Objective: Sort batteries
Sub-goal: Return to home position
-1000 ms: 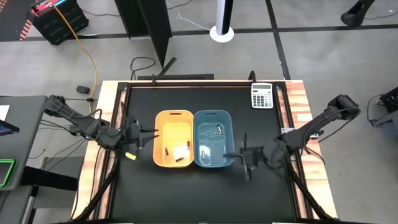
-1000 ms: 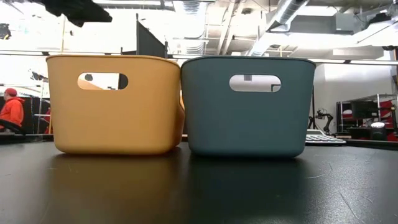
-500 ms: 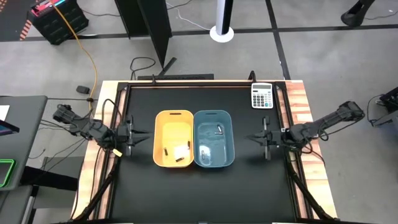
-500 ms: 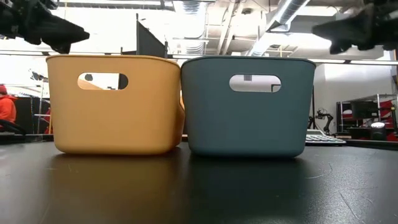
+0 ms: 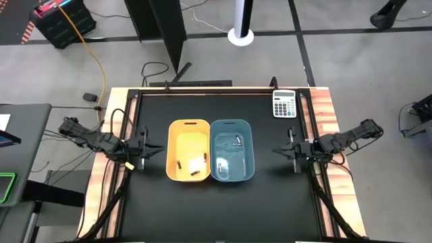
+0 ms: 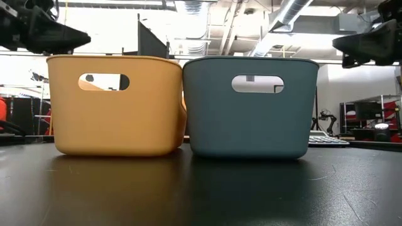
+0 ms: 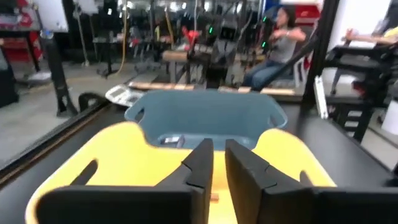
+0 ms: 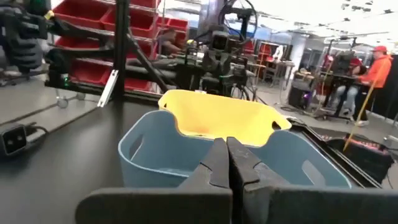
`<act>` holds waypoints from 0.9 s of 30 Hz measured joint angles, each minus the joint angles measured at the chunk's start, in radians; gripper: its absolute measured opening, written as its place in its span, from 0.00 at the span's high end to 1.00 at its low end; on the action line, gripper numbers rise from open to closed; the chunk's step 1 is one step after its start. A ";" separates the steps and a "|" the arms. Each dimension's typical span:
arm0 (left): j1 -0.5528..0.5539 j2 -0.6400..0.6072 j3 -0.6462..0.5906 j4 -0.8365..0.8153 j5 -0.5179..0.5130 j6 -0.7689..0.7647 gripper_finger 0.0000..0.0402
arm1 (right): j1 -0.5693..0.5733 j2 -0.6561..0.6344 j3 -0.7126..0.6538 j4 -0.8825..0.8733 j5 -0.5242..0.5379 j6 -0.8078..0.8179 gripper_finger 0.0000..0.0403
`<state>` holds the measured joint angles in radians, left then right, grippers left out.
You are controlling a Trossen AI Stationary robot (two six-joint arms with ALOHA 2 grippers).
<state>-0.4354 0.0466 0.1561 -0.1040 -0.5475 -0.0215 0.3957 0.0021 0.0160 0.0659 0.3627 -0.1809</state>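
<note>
Both arms have drawn back to the table's sides since a second ago. The right gripper [image 5: 277,150], then raised above the bins' rims beside the near right corner of the blue bin [image 5: 232,122], now hangs level at the right margin. The left gripper [image 5: 159,148] has eased slightly outward at the left margin.

The black table [image 5: 202,209] is bordered by wooden strips [image 5: 116,101] along its left and right edges, with dark frame rails just inside them. Each arm lies folded across its strip, its gripper pointing inward at the bins. The left gripper's fingers [image 7: 199,168] stand nearly closed with a slim gap and grasp nothing. The right gripper's fingers [image 8: 216,163] are pressed together, also empty. In the low view both grippers sit above the bins' rims, at the upper corners.

The yellow bin [image 5: 188,122] and the blue bin stand upright at the table's middle, side walls touching, yellow on the left. Bare tabletop lies between each bin and its nearer gripper, and wider bare stretches run in front of and behind the pair. A grey-white calculator [image 5: 284,104] lies at the far right corner, just beside the rail and well apart from the bins.

The batteries are tiny slim cylinders lying flat on the bin floors. Three dark batteries [image 5: 180,164] lie in the yellow bin's near half. Three silvery batteries [image 5: 237,142] lie in the blue bin, two toward the far side and one nearer.
</note>
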 joint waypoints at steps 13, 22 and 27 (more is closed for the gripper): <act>0.166 -0.001 -0.143 0.180 0.257 -0.014 0.99 | -0.147 -0.001 0.001 -0.047 -0.210 0.048 1.00; 0.247 -0.001 -0.145 0.163 0.339 0.001 1.00 | -0.250 -0.001 0.001 -0.059 -0.285 0.078 1.00; 0.251 -0.001 -0.146 0.162 0.350 0.035 1.00 | -0.261 -0.001 0.000 -0.060 -0.286 0.202 1.00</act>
<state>-0.1848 0.0456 0.0101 0.0577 -0.1978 0.0130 0.1346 0.0013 0.0162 0.0056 0.0769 0.0215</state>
